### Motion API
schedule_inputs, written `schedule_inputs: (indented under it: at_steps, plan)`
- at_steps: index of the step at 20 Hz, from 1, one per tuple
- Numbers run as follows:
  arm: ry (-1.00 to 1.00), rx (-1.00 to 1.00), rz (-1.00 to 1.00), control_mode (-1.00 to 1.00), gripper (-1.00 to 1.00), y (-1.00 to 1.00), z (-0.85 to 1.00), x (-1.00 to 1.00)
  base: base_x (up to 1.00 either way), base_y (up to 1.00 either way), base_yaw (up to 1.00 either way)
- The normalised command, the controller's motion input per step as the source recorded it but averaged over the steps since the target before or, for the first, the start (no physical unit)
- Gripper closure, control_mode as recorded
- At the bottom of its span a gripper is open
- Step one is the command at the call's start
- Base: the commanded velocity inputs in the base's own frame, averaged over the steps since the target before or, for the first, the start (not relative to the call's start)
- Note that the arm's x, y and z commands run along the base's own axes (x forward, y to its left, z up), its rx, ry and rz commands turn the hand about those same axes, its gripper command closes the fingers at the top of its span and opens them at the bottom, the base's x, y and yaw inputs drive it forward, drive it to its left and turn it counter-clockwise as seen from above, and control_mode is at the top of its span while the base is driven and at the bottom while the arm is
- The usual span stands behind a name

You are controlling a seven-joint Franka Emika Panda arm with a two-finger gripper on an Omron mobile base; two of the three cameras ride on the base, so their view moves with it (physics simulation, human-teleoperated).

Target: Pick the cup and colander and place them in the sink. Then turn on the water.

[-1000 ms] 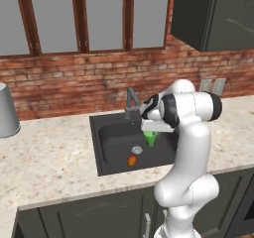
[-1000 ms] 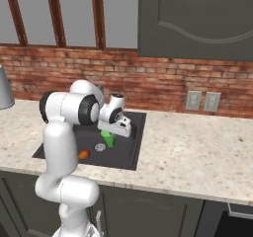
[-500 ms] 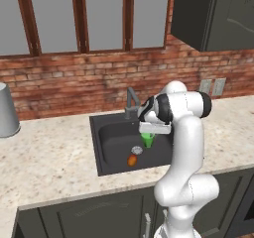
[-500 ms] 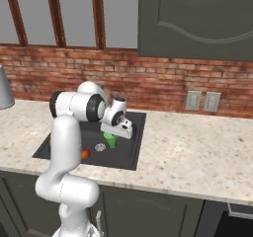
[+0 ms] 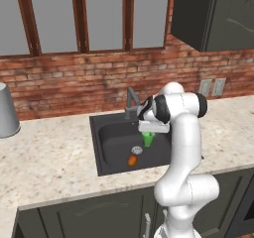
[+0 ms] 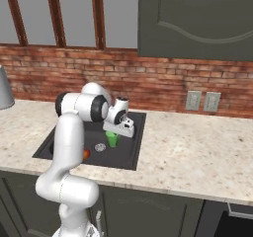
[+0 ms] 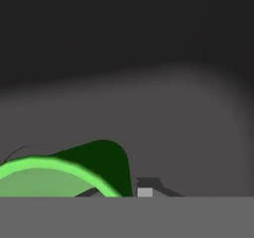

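About as low in the sink as a second ago, with the cup still down in the basin near its floor. Pincer at center of the left base view, clamped on the cup's rim, jaws almost fully together. Judged from this: first placement nearly done, release not yet made; colander part and water part not begun.

Left to right in the left base view: large grey cylinder at the left edge on the counter; dark basin in the middle; small orange item and round drain on the basin floor; cup just right of the drain, below the faucet.

Cup: bright green, plain, no handle, upright, narrower toward the base. In the hand view, lighter green rim at lower left of the frame, darker green outside wall behind it. Whether the base touches the floor cannot be told.
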Motion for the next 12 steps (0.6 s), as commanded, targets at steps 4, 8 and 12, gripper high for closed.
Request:
schedule_inputs:
  at_steps: [4, 8, 12]
  plan:
    - [0.0, 0.0, 0.0, -1.0, 1.0, 0.0, -0.07, 0.02, 0.0, 0.0, 0.0]
    - [0.01, 0.0, 0.0, -1.0, 1.0, 0.0, 0.0, 0.0, 0.0, 0.0, 0.0]
    - [0.0, 0.0, 0.0, -1.0, -1.0, 0.0, 0.0, 0.0, 0.0, 0.0, 0.0]
